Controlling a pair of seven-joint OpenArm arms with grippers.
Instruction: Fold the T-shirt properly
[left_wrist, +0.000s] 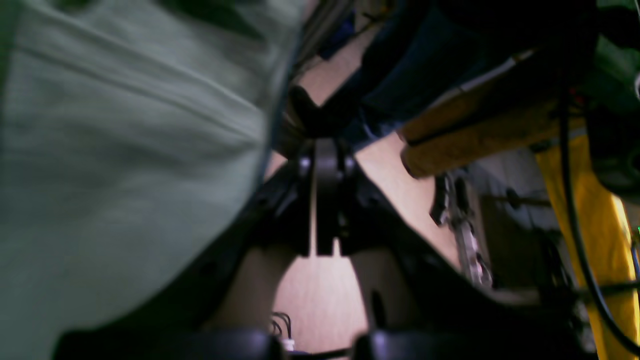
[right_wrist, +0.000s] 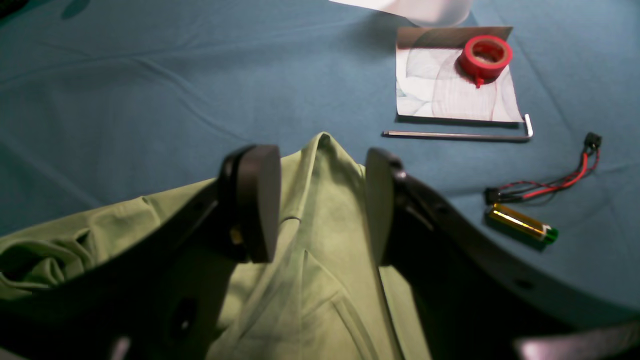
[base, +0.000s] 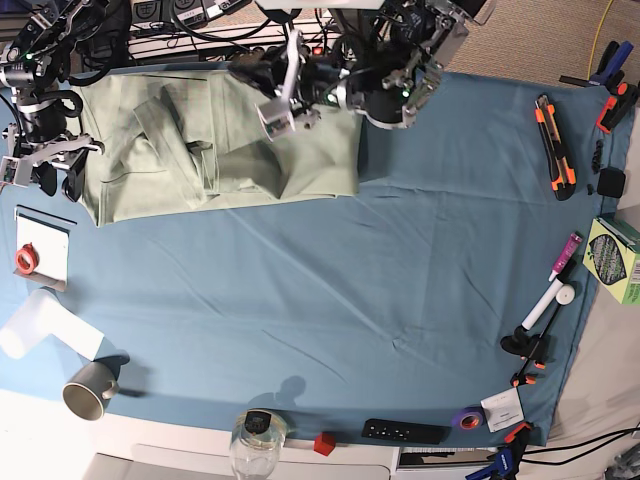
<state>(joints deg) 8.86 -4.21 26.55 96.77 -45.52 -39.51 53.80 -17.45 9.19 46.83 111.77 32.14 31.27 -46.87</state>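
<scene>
pale sage-green cotton T-shirt (base: 210, 150), plain, no print visible. blue table cloth (base: 330, 300) under everything, solid colour. red tape roll (right_wrist: 485, 55) on whitish card with faint swirly pattern (right_wrist: 445, 90), 9 o'clock in base view. gold battery with green tip (right_wrist: 522, 224). red and black wires (right_wrist: 555, 185). orange-black utility knife (base: 552, 145) at 2 o'clock. grey mug (base: 88, 388) at 8 o'clock.
</scene>
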